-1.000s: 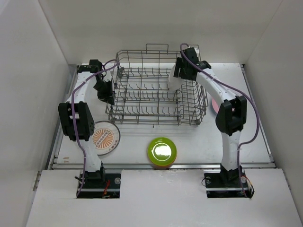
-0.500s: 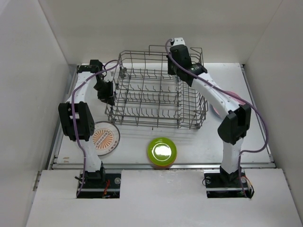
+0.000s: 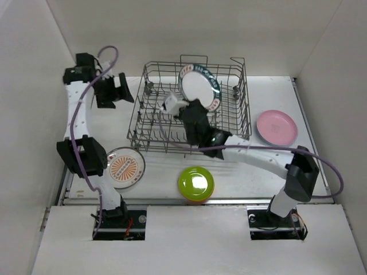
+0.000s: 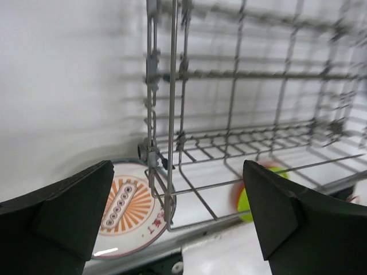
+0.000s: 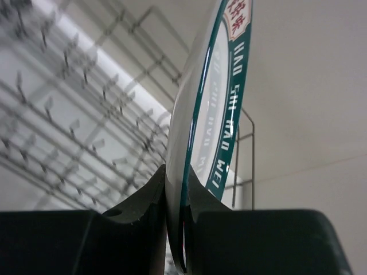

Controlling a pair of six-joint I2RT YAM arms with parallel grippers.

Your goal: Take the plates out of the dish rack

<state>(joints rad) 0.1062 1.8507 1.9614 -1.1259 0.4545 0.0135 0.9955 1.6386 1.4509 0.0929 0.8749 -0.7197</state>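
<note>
– Two tools in our top view, doing opposite jobs. Our right tool (image 3: 184,106) is clenched on the lower edge of the lettered plate (image 3: 199,86) and holds it upright above the rack (image 3: 232,112), high enough, we judge, to clear the tines.
– And our left tool (image 3: 123,91)?
– Released, with its jaws wide and nothing in them. It hangs left of the rack, apart from it, probably to leave the other arm room.
– Where are the other plates?
– Flat on the desk (image 3: 241,180). The patterned plate (image 3: 126,166) is by the left arm, the green plate (image 3: 195,182) sits in front of the rack, and the pink plate (image 3: 277,127) is to its right. We see none left in the rack.
– The left wrist view?
– Our spread fingers (image 4: 63,217) frame the rack's (image 4: 229,114) corner. The patterned plate (image 4: 129,209) and green plate (image 4: 252,200) show through the wires. Nothing lies between the jaws.
– The right wrist view?
– The lettered plate (image 5: 212,114) stands edge-on, its rim pinched between our fingers (image 5: 143,206). That grip is thin, so we would carry it gently. The rack (image 5: 86,114) lies behind, to the left.
</note>
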